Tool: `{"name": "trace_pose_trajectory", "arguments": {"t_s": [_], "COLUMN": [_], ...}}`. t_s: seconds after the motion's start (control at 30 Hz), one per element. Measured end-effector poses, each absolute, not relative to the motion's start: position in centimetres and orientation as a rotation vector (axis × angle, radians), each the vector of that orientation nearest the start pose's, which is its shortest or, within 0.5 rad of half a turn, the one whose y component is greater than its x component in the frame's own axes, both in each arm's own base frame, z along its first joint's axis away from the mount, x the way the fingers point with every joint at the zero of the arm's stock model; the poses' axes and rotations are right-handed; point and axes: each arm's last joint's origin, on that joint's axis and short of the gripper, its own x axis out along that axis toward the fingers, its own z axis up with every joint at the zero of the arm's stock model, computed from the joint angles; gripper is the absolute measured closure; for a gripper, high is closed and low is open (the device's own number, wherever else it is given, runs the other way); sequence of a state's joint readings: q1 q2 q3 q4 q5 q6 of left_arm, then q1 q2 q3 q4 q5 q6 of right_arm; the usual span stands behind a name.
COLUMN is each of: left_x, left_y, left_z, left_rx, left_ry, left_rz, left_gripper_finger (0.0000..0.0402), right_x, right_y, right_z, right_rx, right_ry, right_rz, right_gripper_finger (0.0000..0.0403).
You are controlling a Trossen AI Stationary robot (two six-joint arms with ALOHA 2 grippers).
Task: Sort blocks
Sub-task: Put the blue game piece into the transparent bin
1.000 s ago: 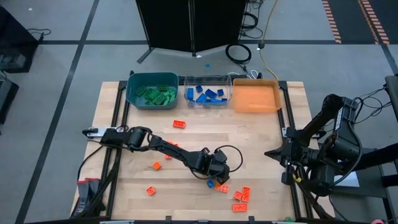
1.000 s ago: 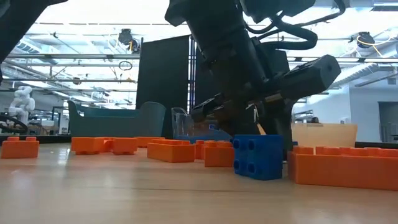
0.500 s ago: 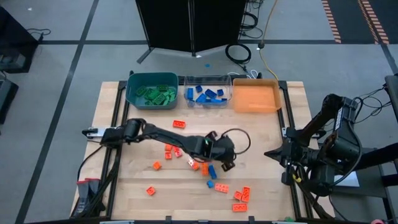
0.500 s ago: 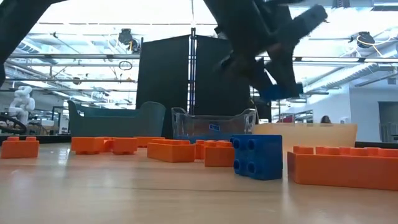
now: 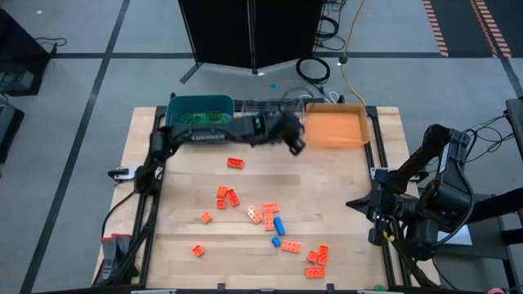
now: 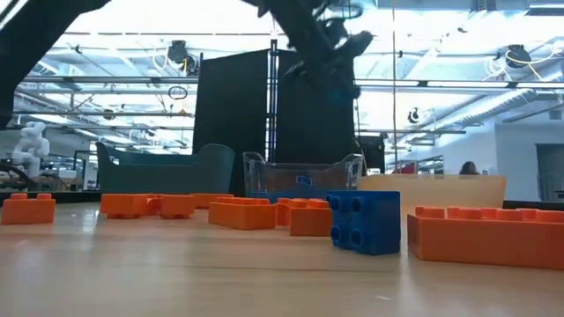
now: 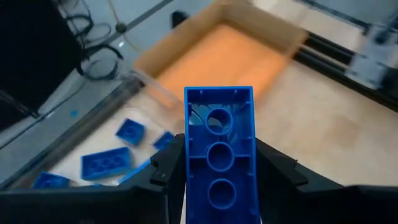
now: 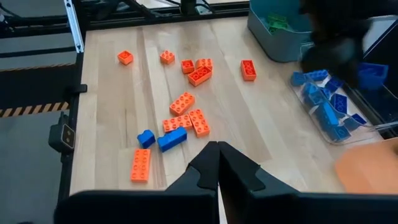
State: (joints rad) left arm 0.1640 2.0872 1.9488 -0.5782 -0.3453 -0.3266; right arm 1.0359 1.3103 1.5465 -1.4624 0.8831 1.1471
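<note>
- Gripping a blue block [image 7: 219,155] between its fingers, your left gripper [image 5: 292,140] hangs above the far edge of the table, at the seam between the clear bin [image 5: 270,106] and the orange bin [image 5: 336,129]; the left wrist view shows the block's hollow underside facing the camera.
- You have more blue blocks [image 8: 326,106] already lying in the clear bin, and green ones in the teal bin [image 5: 198,104] beside it.
- Loose orange-red blocks [image 5: 227,196] and two blue ones [image 5: 279,226] lie scattered over the near half of the wooden table [image 5: 343,188], with another cluster of orange-red blocks towards the near right corner.
- Your left arm reaches across from the table's left side, stretched along the front of the bins.
- Your right gripper [image 8: 217,155] waits with fingers together above the table's right side, leaving the centre of the table open.
- Past the far edge you see grey floor, a black panel [image 5: 252,33] and coiled cables.
</note>
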Motion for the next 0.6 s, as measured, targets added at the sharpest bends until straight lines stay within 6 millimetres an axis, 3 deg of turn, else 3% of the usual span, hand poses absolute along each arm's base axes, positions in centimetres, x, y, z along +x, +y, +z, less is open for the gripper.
{"name": "trace_pose_trajectory", "arguments": {"t_s": [0.33, 0.47, 0.6], "left_x": [43.2, 41.0, 39.5], "left_y": [19.5, 22.1, 23.1], "left_z": [29.0, 28.2, 26.4], "left_rx": [-0.392, -0.444, -0.476], "left_ry": [0.654, 0.768, 0.889], "left_rz": [0.699, 0.746, 0.720], "left_gripper_finger": [0.0261, 0.0261, 0.0261], "right_x": [13.0, 13.1, 13.0], "right_y": [17.5, 17.7, 17.7], "right_z": [38.5, 38.4, 38.4], "right_rx": [0.052, 0.049, 0.051], "right_ry": [0.654, 0.657, 0.658], "right_rz": [-0.269, -0.270, -0.270], "right_gripper_finger": [0.0402, 0.0402, 0.0402]}}
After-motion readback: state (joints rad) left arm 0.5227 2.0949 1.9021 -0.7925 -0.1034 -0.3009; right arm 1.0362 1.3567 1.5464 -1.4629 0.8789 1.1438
